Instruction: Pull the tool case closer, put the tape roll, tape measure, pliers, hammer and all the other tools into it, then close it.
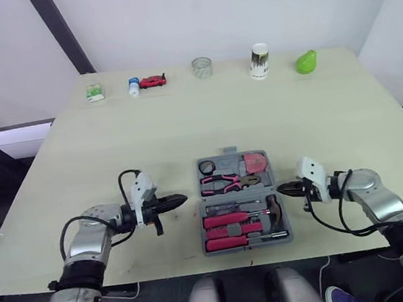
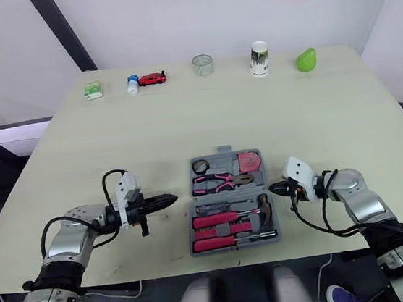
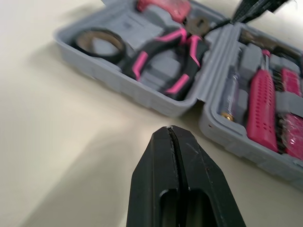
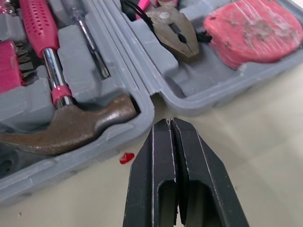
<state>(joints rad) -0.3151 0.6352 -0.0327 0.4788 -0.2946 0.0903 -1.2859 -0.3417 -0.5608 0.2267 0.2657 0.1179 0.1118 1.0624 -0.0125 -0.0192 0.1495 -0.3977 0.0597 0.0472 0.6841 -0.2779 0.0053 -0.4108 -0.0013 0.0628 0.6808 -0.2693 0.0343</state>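
- Left eye view: the tool case (image 1: 229, 197) lies open and flat on the table (image 1: 184, 124), near the front edge, between the two grippers.
- The far half of the case holds the tape roll (image 1: 207, 168), the pliers (image 1: 227, 183) and the red tape measure (image 1: 255, 163).
- The near half holds the hammer (image 1: 274, 212) and several tools with pink handles (image 1: 227, 219).
- The left gripper (image 1: 183, 197) points at the left side of the case, a little apart from it. Its two fingers are pressed together and carry nothing.
- The right gripper (image 1: 281, 188) is just beside the right wall of the case, near the hinge. Its fingers are also pressed together, with nothing between them.
- Along the far edge of the table stand a red toy car (image 1: 152, 81), a glass (image 1: 202, 67), a cup (image 1: 259, 60) and a green object (image 1: 306, 62).
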